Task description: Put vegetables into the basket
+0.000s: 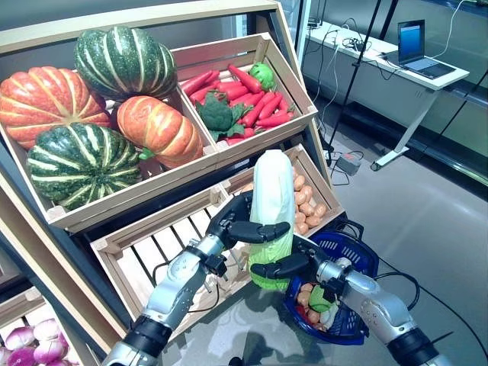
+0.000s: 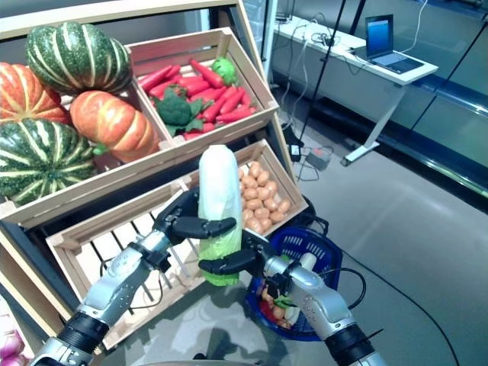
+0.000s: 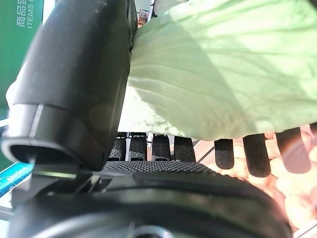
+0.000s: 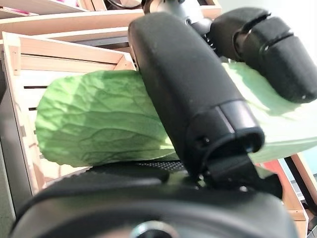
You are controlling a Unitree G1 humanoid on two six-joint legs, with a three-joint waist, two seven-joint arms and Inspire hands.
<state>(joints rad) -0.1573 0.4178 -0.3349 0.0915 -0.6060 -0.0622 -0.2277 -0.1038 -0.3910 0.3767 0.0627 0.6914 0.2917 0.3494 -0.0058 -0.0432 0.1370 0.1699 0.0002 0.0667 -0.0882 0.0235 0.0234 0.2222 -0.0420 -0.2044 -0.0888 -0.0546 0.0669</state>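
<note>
Gripping the upright napa cabbage (image 1: 272, 200), the left hand (image 1: 242, 226) is curled round it, with the right hand (image 1: 288, 266) open against it, beside the blue basket (image 1: 361, 255).

Grey floor (image 1: 427, 221), white desk (image 1: 381, 55)

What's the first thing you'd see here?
A tall cabbage held upright in the middle, with the left hand curled round it and the right hand open against it. Big striped pumpkins fill the top left crate, and a blue basket with some vegetables sits on the floor, lower right.
</note>
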